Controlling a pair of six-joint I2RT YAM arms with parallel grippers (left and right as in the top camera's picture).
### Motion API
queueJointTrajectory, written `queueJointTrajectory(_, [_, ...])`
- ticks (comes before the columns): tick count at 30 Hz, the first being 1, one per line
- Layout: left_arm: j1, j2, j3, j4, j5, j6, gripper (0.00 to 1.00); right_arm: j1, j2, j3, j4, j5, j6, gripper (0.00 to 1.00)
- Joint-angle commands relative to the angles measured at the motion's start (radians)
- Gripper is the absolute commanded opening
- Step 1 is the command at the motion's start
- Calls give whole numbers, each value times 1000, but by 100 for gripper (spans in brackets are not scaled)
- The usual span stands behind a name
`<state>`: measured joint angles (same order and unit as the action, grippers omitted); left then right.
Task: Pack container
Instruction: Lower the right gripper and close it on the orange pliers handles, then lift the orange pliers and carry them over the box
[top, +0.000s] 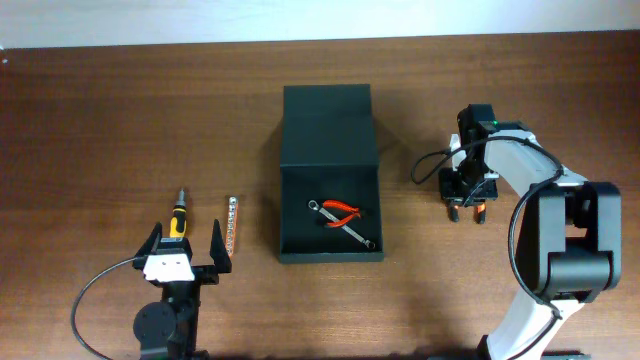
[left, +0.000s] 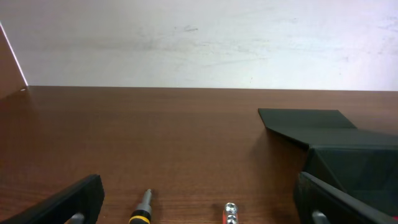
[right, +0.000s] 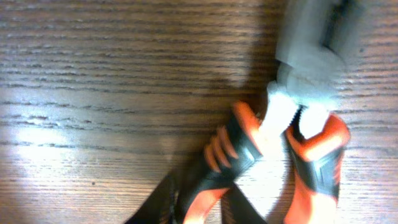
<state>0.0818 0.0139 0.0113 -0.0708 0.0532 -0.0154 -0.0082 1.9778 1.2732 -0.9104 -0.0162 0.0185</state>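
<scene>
The container (top: 330, 115) is a dark rectangular box in the middle of the table, its flap lid folded back; it also shows at the right of the left wrist view (left: 348, 155). Inside lie a silver wrench (top: 358, 234) and small red-handled pliers (top: 343, 210). My right gripper (top: 466, 200) points down right of the box. Its fingers (right: 199, 208) sit tight on both sides of one handle of the orange-and-black pliers (right: 317, 155) lying on the wood. My left gripper (top: 186, 243) is open and empty, with a yellow-and-black screwdriver (top: 178, 215) on the table well below its fingers.
An orange strip of silver sockets (top: 230, 225) lies just right of the screwdriver, below the right finger of my left gripper; its tip shows in the left wrist view (left: 230, 211) beside the screwdriver shaft (left: 142, 208). A white wall borders the table's far edge.
</scene>
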Motion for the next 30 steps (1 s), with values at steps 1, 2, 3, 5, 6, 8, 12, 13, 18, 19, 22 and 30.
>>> queueJointTrajectory(1, [6, -7, -2, -5, 11, 5, 99, -7, 11, -24, 7, -2, -2, 19])
queueJointTrajectory(2, [6, -7, -2, -5, 11, 5, 99, -7, 11, -24, 7, -2, -2, 19])
queueJointTrajectory(3, [6, -7, -2, -5, 11, 5, 99, -7, 11, -24, 7, -2, -2, 19])
queueJointTrajectory(5, [6, -7, -2, -5, 11, 5, 99, -7, 11, -24, 6, -2, -2, 17])
queueJointTrajectory(6, [6, -7, -2, -5, 11, 5, 99, -7, 11, -24, 6, -2, -2, 15])
queueJointTrajectory(8, [6, -7, -2, -5, 11, 5, 99, -6, 11, -24, 3, -2, -2, 12])
queueJointTrajectory(12, [6, -7, -2, -5, 11, 5, 99, -6, 11, -24, -2, -2, 1, 9])
queueJointTrajectory(13, [6, -7, -2, -5, 11, 5, 99, -5, 11, -24, -2, -2, 8, 6])
queueJointTrajectory(18, [6, -7, -2, -5, 11, 5, 99, -5, 10, 38, -60, -19, 24, 4])
queueJointTrajectory(19, [6, -7, -2, -5, 11, 5, 99, -5, 9, 64, -79, -22, 23, 4])
queueJointTrajectory(22, [6, -7, -2, -5, 11, 5, 99, -5, 3, 162, -143, -27, 23, 4])
queueJointTrajectory(30, [6, -7, -2, -5, 11, 5, 99, 25, 2, 546, -434, -73, 19, 4])
